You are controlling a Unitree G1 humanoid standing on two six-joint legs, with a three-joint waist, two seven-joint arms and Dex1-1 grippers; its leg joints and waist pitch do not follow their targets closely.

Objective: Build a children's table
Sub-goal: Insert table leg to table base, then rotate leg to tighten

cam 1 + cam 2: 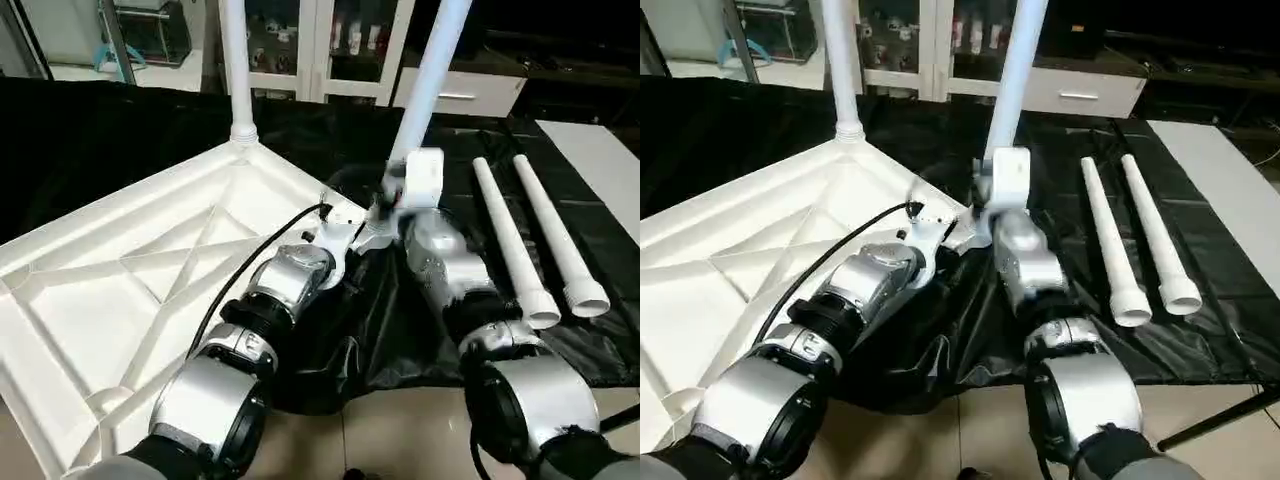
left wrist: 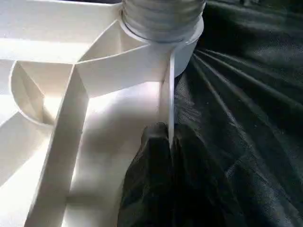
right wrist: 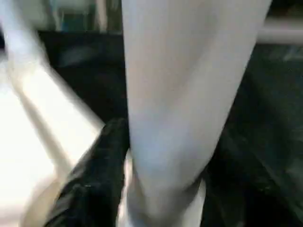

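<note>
The white tabletop (image 1: 120, 290) lies upside down, ribbed side up, on the left of the black-covered surface. One white leg (image 1: 235, 60) stands upright in its far corner socket. A second leg (image 1: 430, 70) rises, slightly tilted, from the right corner socket (image 2: 161, 28). My right gripper (image 1: 400, 195) is shut on this leg just above its base, with a black finger (image 3: 102, 161) against the tube (image 3: 180, 94). My left gripper (image 2: 168, 137) is shut on the tabletop's thin rim beside that socket. Two more legs (image 1: 515, 245) lie side by side on the cloth to the right.
The black cloth (image 1: 600, 240) hangs over the near edge, with floor tiles (image 1: 400, 430) below. A black cable (image 1: 250, 265) runs along my left forearm. White cabinets (image 1: 330, 50) stand behind the work surface, and a white panel (image 1: 600, 160) lies at the far right.
</note>
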